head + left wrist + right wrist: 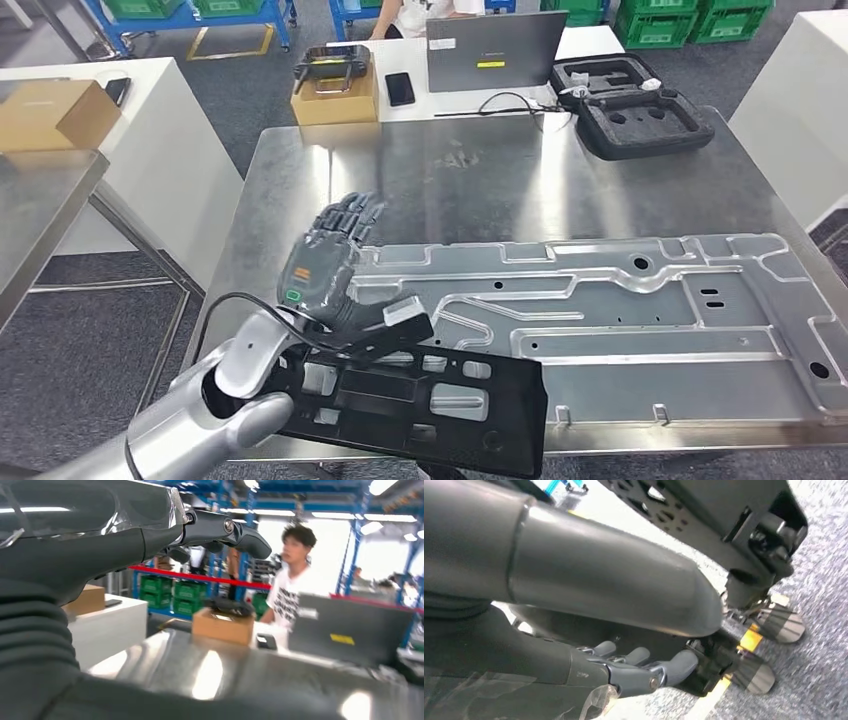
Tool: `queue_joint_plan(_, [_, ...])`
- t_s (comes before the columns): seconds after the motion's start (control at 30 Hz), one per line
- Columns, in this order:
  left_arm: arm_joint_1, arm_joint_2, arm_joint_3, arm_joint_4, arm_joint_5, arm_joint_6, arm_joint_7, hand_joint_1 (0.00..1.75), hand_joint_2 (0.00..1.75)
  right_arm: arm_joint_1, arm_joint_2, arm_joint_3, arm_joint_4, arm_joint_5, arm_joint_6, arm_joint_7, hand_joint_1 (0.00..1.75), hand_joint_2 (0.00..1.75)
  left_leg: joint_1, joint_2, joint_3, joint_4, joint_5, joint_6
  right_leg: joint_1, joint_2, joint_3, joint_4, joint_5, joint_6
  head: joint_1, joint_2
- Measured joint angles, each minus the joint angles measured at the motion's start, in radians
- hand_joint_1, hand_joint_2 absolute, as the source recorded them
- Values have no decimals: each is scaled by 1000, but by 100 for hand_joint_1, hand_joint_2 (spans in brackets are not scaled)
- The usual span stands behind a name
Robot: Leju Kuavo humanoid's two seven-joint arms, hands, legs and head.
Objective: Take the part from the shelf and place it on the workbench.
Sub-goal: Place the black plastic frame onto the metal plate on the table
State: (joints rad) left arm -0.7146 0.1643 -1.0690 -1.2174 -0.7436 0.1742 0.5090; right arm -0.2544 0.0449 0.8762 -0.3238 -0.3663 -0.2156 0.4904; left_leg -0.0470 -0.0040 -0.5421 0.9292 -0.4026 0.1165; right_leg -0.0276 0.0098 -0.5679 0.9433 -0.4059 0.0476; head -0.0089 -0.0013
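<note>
Your left hand [328, 262] hovers mid-left over the bench [480, 170], fingers [356, 215] spread, empty. The black part [440, 400] lies lower centre on the bench edge, seemingly released.

Open laptop [496, 50], cardboard box [336, 98], phone [399, 88], foam case [632, 105]

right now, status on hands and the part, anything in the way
Left hand open above the workbench. Right hand hanging low, fingers loose, holding nothing. Black part overhanging the near edge, partly on grey metal panel.
</note>
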Motion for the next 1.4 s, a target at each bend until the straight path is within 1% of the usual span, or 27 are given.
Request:
queue_joint_plan(0.03, [1,10,8,-8,1,13,9,0,0,2,0,0,1,-1,-2,0,0,0,-6,-1,8,-17,5,8,-3,0,2,-3,2,1,0,0])
queue_joint_plan(0.07, [3,23,15,-18,0,26,20,0,0,3,-2,0,2,-4,-3,0,0,0,-7,0,11,-22,10,8,-1,1,4,-7,4,4,0,0])
queue_joint_plan(0.13, [8,54,34,-45,-7,50,45,0,0,7,-5,0,4,-9,-8,0,0,0,2,4,22,-47,25,-2,5,1,1,6,-11,7,-2,0])
queue_joint_plan(0.2, [14,85,57,-74,-18,61,69,0,0,11,-9,0,4,-12,-10,-3,0,0,12,7,30,-64,37,-12,10,0,-35,98,-72,10,-1,0])
queue_joint_plan(0.27, [26,114,72,-98,-27,61,85,0,0,13,-15,0,5,-13,-12,-21,0,0,14,7,26,-63,39,-13,10,-1,-93,244,-145,15,0,0])
queue_joint_plan(0.3, [34,128,77,-109,-32,57,91,0,0,14,-18,0,5,-14,-13,-33,0,0,15,7,24,-60,39,-14,9,-2,-111,293,-162,19,1,0])
queue_joint_plan(0.33, [39,140,80,-120,-36,53,97,0,0,14,-21,0,5,-14,-15,-41,0,0,16,5,21,-56,39,-15,8,-2,-113,306,-161,22,1,0])
queue_joint_plan(0.37, [44,152,85,-131,-41,48,104,0,0,15,-24,0,6,-14,-16,-46,0,0,18,4,19,-50,37,-17,7,-3,-91,271,-138,25,1,0])
queue_joint_plan(0.43, [53,178,99,-155,-47,41,116,0,0,20,-29,0,8,-17,-17,-40,0,0,24,0,14,-33,29,-28,3,-4,-9,120,-74,32,1,0])
queue_joint_plan(0.5, [62,205,114,-180,-48,37,126,0,0,26,-33,0,10,-19,-17,-29,0,0,24,-1,0,-9,20,-40,1,-2,41,16,-41,26,1,0])
queue_joint_plan(0.6, [82,242,135,-215,-45,37,136,0,0,31,-36,-1,11,-21,-17,-25,0,0,22,-1,-15,5,20,-46,4,1,35,8,-33,4,1,0])
queue_joint_plan(0.67, [96,266,149,-235,-40,39,142,0,0,31,-38,-1,11,-22,-19,-26,0,0,26,-1,-29,36,-7,-57,0,0,30,7,-27,-6,-1,0])
queue_joint_plan(0.7, [102,278,157,-245,-37,41,146,0,0,31,-40,-1,12,-24,-21,-26,0,0,30,-1,-48,83,-39,-67,-3,-1,27,6,-24,-11,-3,0])
queue_joint_plan(0.77, [119,298,173,-264,-26,48,150,0,0,31,-45,-1,12,-29,-25,-26,0,0,42,0,-104,225,-117,-85,-3,-3,19,6,-19,-17,-4,0])
queue_joint_plan(0.8, [130,308,180,-273,-19,53,151,0,0,32,-48,-1,12,-33,-28,-26,0,0,47,0,-128,290,-144,-90,-3,-4,15,6,-17,-18,-4,0])
queue_joint_plan(0.83, [142,318,186,-281,-13,58,153,0,0,32,-51,-1,12,-37,-29,-26,0,0,51,0,-136,320,-154,-92,-3,-4,12,7,-15,-18,-4,0])
queue_joint_plan(0.87, [153,328,193,-288,-8,63,155,0,0,32,-55,-1,13,-41,-31,-26,0,0,53,0,-123,307,-143,-91,-3,-4,10,6,-12,-17,-4,0])
queue_joint_plan(0.9, [161,338,202,-296,-3,71,158,0,0,32,-58,-1,13,-47,-33,-26,0,0,53,0,-88,250,-117,-88,-3,-4,9,6,-10,-16,-4,0])
queue_joint_plan(0.97, [172,359,225,-312,7,87,163,0,0,33,-66,-1,13,-56,-33,-25,0,0,48,0,6,83,-58,-74,-5,-4,7,4,-4,-11,-4,0])
queue_joint_plan(1.03, [180,377,247,-327,14,99,164,0,0,38,-74,-1,13,-62,-30,-25,0,0,37,0,53,-12,-32,-64,-9,-5,5,-1,4,0,-4,0])
queue_joint_plan(1.13, [197,395,271,-342,22,114,162,0,0,47,-90,-2,14,-68,-36,-29,0,0,30,2,52,-32,-16,-54,-12,-6,4,-13,15,21,-4,0])
queue_joint_plan(1.17, [203,399,279,-347,25,119,160,0,0,48,-97,-2,14,-71,-41,-31,0,0,31,3,52,-42,-6,-50,-10,-6,-1,-3,2,25,-4,0])
queue_joint_plan(1.23, [214,402,292,-354,29,126,158,0,0,50,-114,-3,14,-75,-47,-43,0,0,34,6,48,-58,14,-41,-6,-6,-37,86,-69,26,-2,0])
queue_joint_plan(1.3, [227,403,299,-357,32,129,156,0,0,52,-129,-3,15,-78,-51,-55,0,0,28,6,35,-58,24,-33,-1,-6,-90,234,-151,26,-1,0])
queue_joint_plan(1.33, [235,404,300,-358,32,130,155,0,0,53,-136,-4,15,-80,-56,-57,0,0,26,6,28,-56,28,-31,2,-6,-102,281,-168,26,-1,0])
queue_joint_plan(1.37, [241,404,302,-359,34,131,154,0,0,53,-143,-4,15,-82,-64,-54,0,0,24,5,22,-54,31,-30,4,-6,-97,292,-166,26,-1,0])
queue_joint_plan(1.4, [247,404,305,-360,37,133,152,0,0,54,-152,-4,15,-84,-75,-49,0,0,23,5,17,-51,33,-30,6,-6,-69,258,-146,26,-1,0])
